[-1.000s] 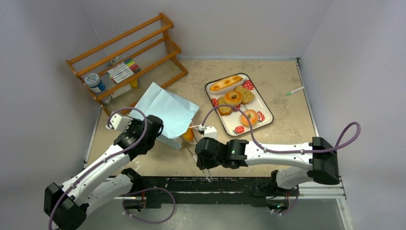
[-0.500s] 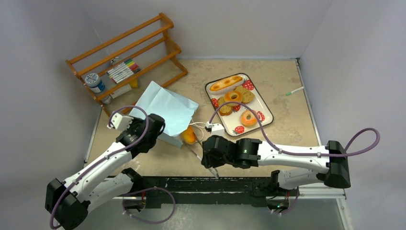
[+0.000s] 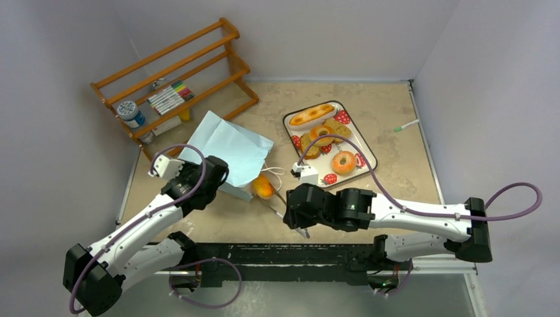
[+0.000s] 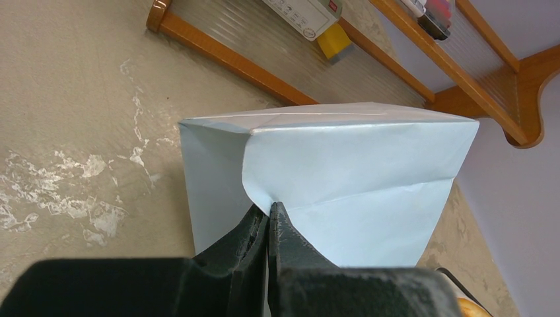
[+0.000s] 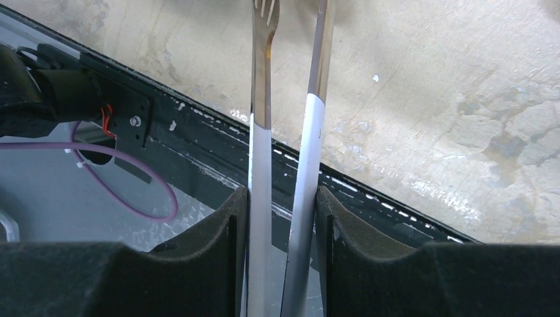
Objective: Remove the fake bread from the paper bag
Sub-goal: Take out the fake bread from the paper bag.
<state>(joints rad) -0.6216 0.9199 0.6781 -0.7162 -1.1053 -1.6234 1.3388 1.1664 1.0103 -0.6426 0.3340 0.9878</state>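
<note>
Orange roll [image 3: 263, 187] held in tongs, at open mouth of paper bag [image 3: 228, 146]. Bag tipped over. Loaf [image 3: 312, 114], two bagels [image 3: 321, 135], toast [image 3: 341, 132] on strawberry tray [image 3: 354, 134], apart from bag. Left gripper [image 4: 269, 218] pinched tight on bag's edge. Right gripper [image 5: 282, 198] partly closed, squeezing tongs [image 5: 262, 139]. Tong tips gripping roll.

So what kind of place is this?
Likely a robot test bench: plain walls box in a worn table, two arms are bolted at its edge, toy pastries sit on a strawberry-print tray.
</note>
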